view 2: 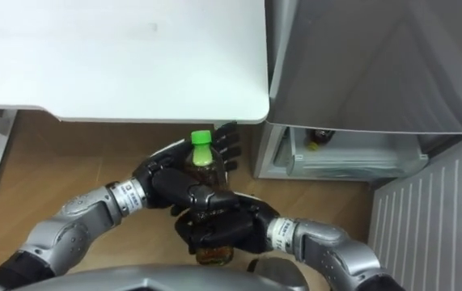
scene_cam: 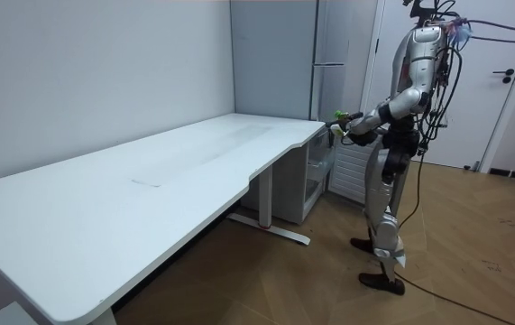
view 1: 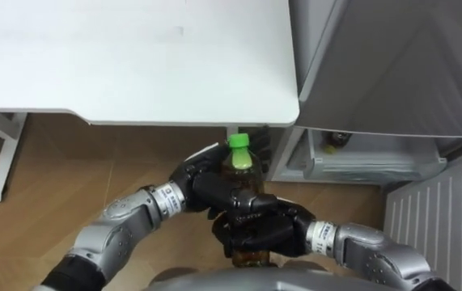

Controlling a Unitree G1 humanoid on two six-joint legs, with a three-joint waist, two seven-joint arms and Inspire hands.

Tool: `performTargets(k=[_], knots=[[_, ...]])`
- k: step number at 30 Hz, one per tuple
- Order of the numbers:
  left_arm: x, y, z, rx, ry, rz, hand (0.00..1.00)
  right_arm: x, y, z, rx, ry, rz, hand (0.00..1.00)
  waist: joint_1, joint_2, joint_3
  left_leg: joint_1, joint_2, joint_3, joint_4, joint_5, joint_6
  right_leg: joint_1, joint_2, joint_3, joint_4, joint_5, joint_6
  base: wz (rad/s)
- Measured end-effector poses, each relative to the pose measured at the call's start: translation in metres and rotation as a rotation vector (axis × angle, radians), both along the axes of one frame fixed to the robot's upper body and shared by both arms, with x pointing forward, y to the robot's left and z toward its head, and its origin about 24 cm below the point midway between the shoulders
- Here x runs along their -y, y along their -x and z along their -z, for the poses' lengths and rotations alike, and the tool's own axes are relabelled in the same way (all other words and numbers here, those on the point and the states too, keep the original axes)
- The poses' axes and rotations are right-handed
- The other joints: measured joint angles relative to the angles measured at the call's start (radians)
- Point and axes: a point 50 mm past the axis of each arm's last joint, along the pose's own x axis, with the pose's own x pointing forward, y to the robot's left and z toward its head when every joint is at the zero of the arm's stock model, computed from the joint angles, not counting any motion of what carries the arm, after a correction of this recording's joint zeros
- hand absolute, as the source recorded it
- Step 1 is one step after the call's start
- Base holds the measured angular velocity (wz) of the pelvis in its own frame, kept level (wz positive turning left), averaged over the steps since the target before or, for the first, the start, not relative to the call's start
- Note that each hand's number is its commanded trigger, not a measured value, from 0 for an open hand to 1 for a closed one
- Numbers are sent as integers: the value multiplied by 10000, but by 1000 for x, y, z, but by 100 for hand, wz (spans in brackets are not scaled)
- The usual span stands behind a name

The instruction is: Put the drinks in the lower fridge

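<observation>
Now the bottle [view 1: 240,156] is clamped in the right hand, just off the desk [view 1: 133,73] edge: left hand [view 1: 205,183] open by its shoulder, right hand [view 1: 260,231] round its body. Prob. full & heavyish, slick stiff plastic; hold mid-body.

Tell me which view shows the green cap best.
The right eye view: the green cap stands clear above the open left hand and the right hand gripping the bottle. The left eye view shows it nearly as well; the room view, a green speck.
</observation>
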Motion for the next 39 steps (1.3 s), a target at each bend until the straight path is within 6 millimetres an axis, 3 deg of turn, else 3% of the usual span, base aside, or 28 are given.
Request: performTargets(k=[3, 10, 17, 25, 32, 35, 39], knots=[[-10, 13, 13, -837, -415, 517, 0, 5, -5, -4, -66, -365, 470, 100, -138, -15, -7, -52, -6, 28, -44, -2, 1, -64, 7, 55, -2, -1, -1, -1], [-12, 16, 15, -1148, -74, 791, 0, 13, -4, -3, -470, -520, 931, 100, -305, -131, -46, -10, 6, 109, 25, -1, 2, -67, 30, 150, 13, -4, 4, -3], [-21, 20, 22, -1719, -4, 263, 0, 22, -5, 5, -947, -93, 2025, 100, -326, -291, 27, 113, 26, 451, 24, -1, 1, -54, -14, 252, 189, -111, -3, -3], [-36, 35, 39, -2679, -165, -747, 0, 36, -5, 12, -1225, 636, 2945, 100, -330, -337, 18, 93, 33, 426, 6, -2, -2, -42, 0, 237, 152, -106, -15, 0], [-54, 62, 62, -4333, -1408, -1916, 0, 75, -22, 15, -2175, 75, 7457, 100, -268, -311, -15, 0, 23, 370, -1, -3, -1, -110, -10, 155, 121, -117, 4, 2], [-58, 61, 65, -4529, -1660, -2656, 0, 84, -28, 20, -2645, -197, 9121, 100, -283, -342, -62, -321, 13, 284, 140, 2, -1, -400, -50, 97, 233, -115, -3, 6], [-54, 55, 73, -4965, -1817, -3564, 0, 89, -41, 28, -3128, 286, 10081, 100, -246, -498, -18, -699, -61, 340, 307, 34, 5, -892, -143, 176, 568, -158, -64, -6]])
